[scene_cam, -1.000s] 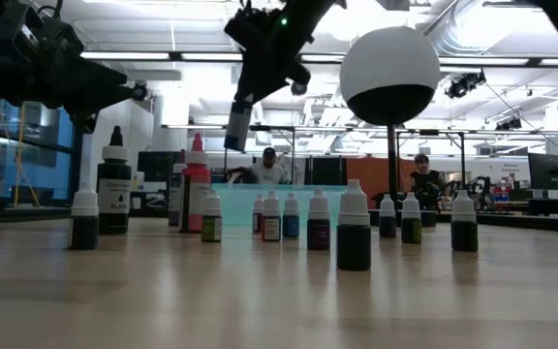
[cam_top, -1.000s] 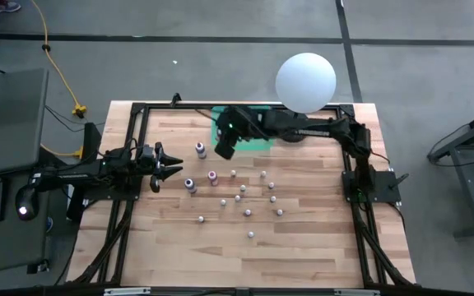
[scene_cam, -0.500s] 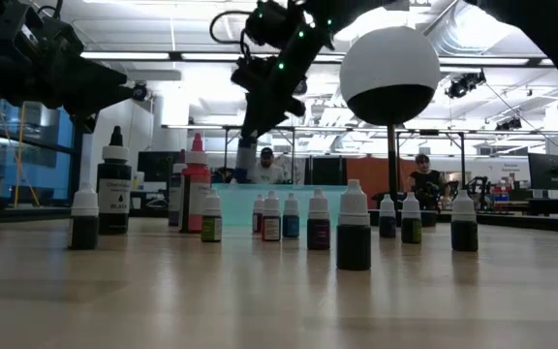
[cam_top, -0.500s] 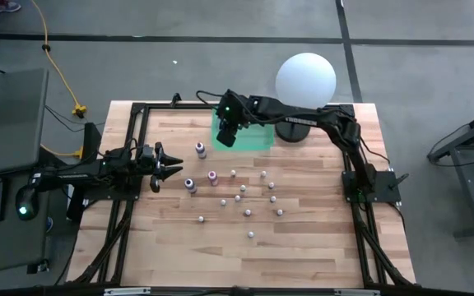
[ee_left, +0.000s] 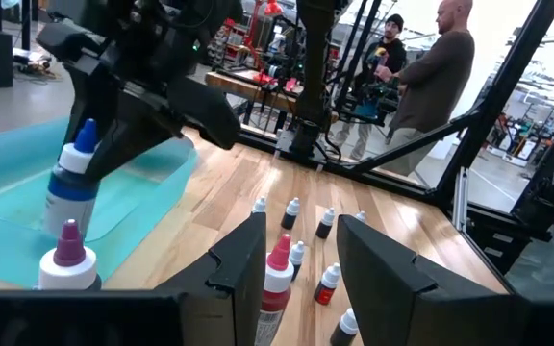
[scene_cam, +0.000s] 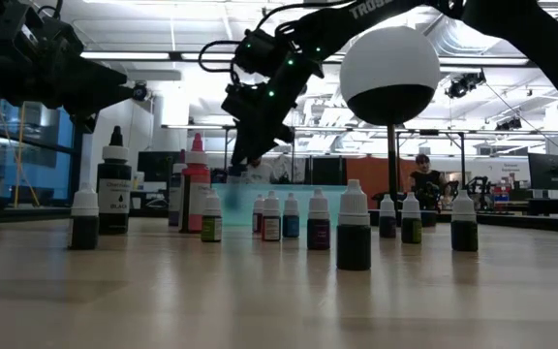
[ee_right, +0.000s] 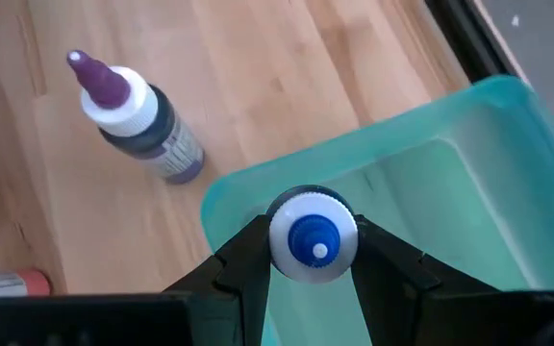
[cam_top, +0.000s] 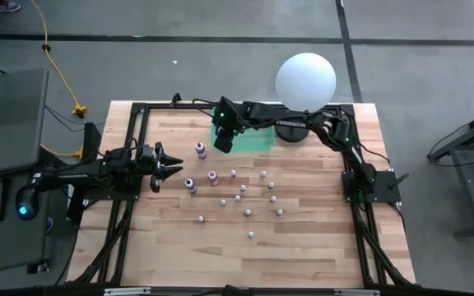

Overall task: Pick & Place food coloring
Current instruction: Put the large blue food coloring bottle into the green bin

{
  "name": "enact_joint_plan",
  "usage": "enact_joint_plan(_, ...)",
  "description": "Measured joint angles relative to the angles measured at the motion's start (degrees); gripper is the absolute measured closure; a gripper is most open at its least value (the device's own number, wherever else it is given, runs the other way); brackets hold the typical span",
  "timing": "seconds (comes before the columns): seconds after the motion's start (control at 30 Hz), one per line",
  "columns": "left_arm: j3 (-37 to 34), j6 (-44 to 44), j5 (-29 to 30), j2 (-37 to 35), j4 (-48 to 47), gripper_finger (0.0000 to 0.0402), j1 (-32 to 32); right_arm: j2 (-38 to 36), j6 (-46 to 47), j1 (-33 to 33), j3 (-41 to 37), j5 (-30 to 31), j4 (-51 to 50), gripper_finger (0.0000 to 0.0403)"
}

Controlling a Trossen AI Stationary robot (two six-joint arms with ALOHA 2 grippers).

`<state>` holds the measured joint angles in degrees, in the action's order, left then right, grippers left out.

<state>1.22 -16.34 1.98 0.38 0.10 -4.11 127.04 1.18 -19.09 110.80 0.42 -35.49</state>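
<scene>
Food coloring is split between two places for you: one blue-tipped bottle (ee_right: pixel 314 237) sits clamped between the right gripper's (ee_right: pixel 306 252) two fingers, hanging over the near corner of the teal bin (ee_right: pixel 469 183), while the small bottles (cam_top: pixel 243 200) stand loose on the wooden table (cam_top: pixel 303 238). You can see bare teal floor in the bin where the right wrist view reaches; its far end is cut off, so you cannot tell whether anything lies there. A purple-tipped bottle (ee_right: pixel 142 120) stands on the wood just beside the bin. Your left gripper (ee_left: pixel 301 255) waits at the table's left side, fingers parted and holding nothing. A white sphere (cam_top: pixel 305 80) sits just beyond the bin's back corner, seen from above.
</scene>
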Motion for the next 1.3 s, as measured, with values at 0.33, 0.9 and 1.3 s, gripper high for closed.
enact_joint_plan(0.33, 0.00, -0.01, 0.00, -0.01, 0.00, 0.0273, 0.01, 0.60, -0.21, -0.28, 0.04, -0.92, 2.54, 0.0282)
enact_joint_plan(0.9, 0.01, 0.00, 0.02, 0.00, 0.00, 0.0273, -0.01, 2.12, -0.04, 0.87, 0.02, -3.37, 2.99, 0.0280)
enact_joint_plan(1.3, 0.00, -0.02, 0.02, -0.02, 0.02, 0.0273, -0.01, 2.10, -0.18, 0.87, 0.02, -5.34, 3.53, 0.0254)
